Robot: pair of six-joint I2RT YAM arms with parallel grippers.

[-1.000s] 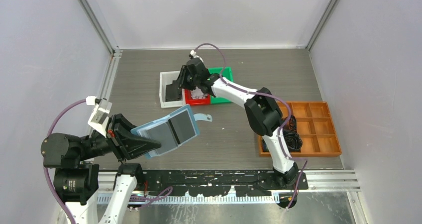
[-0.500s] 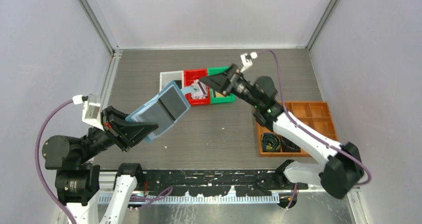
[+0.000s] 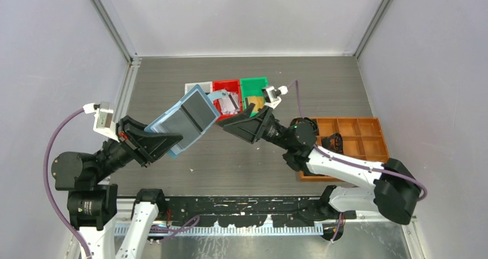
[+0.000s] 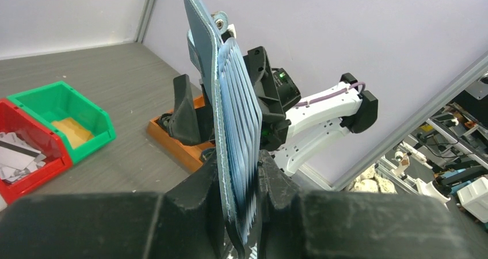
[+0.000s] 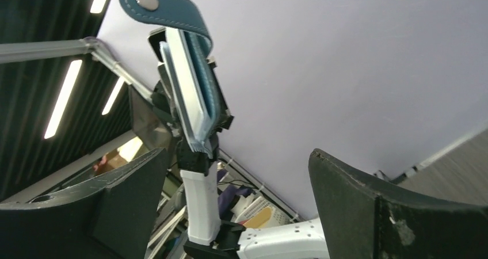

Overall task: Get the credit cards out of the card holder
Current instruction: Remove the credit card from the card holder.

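Grey desk [image 3: 161, 86] below: left claw [image 3: 166, 143] pinches the card holder [image 3: 187, 118] aloft at nine o'clock; right claw [image 3: 228, 123], back from the bins [image 3: 225, 84] at twelve, is spread empty, facing it for another pull.

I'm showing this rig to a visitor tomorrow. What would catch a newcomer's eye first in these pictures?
The open blue card holder dominates, held up in the air left of centre by the left claw. The right claw faces it, spread wide and empty. Behind them, a red bin holds loose cards and a green bin a flat yellow item.
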